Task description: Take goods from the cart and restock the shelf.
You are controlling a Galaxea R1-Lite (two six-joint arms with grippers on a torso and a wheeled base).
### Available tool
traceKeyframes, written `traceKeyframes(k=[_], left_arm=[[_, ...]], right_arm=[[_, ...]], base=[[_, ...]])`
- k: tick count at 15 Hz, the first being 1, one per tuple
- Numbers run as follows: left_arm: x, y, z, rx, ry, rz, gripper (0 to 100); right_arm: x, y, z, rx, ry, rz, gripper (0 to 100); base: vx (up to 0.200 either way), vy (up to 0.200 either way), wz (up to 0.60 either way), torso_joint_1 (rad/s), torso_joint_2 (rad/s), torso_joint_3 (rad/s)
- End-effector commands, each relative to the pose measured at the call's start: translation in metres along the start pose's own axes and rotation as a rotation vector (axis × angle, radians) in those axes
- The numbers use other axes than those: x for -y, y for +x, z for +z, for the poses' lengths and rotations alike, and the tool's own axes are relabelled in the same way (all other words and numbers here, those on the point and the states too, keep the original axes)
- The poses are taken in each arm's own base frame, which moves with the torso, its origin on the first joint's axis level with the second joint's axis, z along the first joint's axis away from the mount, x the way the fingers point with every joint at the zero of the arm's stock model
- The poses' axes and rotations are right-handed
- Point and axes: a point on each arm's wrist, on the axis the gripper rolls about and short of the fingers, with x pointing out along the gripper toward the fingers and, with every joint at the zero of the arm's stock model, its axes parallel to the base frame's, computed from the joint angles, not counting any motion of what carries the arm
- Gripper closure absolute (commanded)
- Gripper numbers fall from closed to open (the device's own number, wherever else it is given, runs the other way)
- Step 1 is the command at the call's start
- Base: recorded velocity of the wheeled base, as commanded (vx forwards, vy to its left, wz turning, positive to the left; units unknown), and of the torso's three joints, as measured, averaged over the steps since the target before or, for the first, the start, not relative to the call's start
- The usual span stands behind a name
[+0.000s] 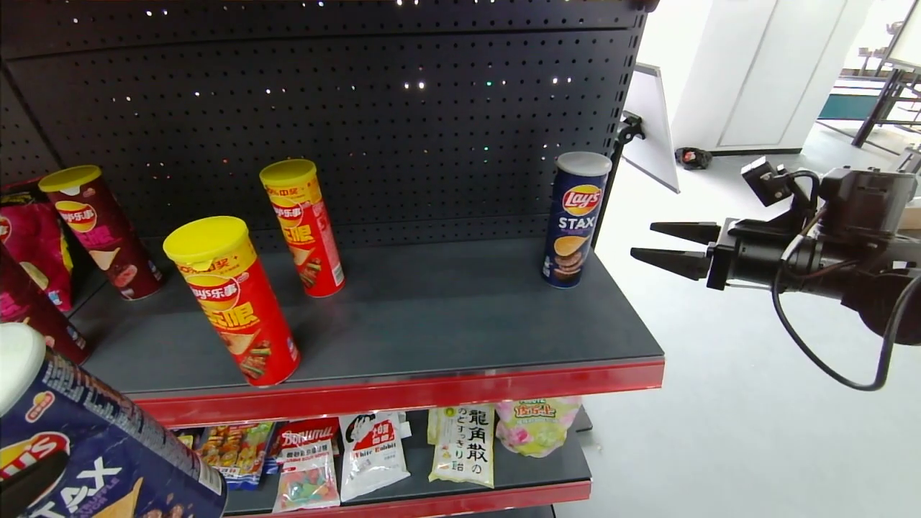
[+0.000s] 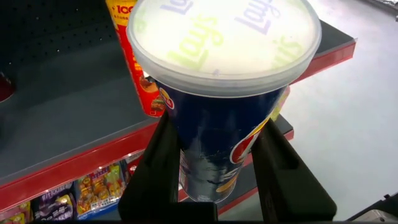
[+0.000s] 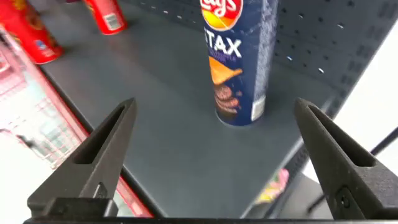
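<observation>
**Blue can held at the near left, right fingers empty off the shelf's end**

The held blue can (image 1: 93, 439) sits nearest, at the near left corner, tilted with its pale lid up and to the left. The left fingers (image 2: 158, 168) are clamped on it, one black finger on each side of its body below the lid. It hangs in front of the red front edge of the top shelf (image 1: 432, 309), not touching it. Seen from the left wrist, a red can rises just behind it.

The right fingers (image 1: 669, 263) are spread apart with nothing between them. They are level, pointing left, and hang over the grey floor (image 1: 755, 432) just off the shelf's right end. The standing blue can (image 1: 575, 219) is upright at the far right of the top shelf, near the fingers but apart from them.

Further left on the same shelf stand two red cans with yellow lids. The near red can (image 1: 234, 302) is close to the front edge, and the far red can (image 1: 302, 226) is close to the black pegboard (image 1: 360, 129). The two are apart. A maroon can (image 1: 101, 230) stands at the far left, beside pink bags (image 1: 32, 244).

On the lower shelf (image 1: 532, 471), packets of sweets (image 1: 374, 453) lie in a row along the front.
</observation>
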Motion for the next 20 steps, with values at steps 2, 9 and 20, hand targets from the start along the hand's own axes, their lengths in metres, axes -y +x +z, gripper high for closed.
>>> traceKeyframes(k=[2,9,20], left_arm=[[-0.001,0.003,0.000,-0.011,-0.003,-0.003,100],[-0.007,0.015,0.008,-0.051,0.000,-0.005,100],[-0.007,0.016,0.011,-0.050,0.016,-0.004,100]], right_arm=[[0.017,0.014,-0.011,-0.011,0.015,0.029,0],[0.037,0.052,-0.008,0.019,-0.021,0.084,0],[0.037,0.082,-0.008,0.033,-0.036,0.145,0]], base=[[0.000,0.000,0.00,0.000,0.00,0.000],[0.000,0.000,0.00,0.000,0.00,0.000],[0.000,0.000,0.00,0.000,0.00,0.000]])
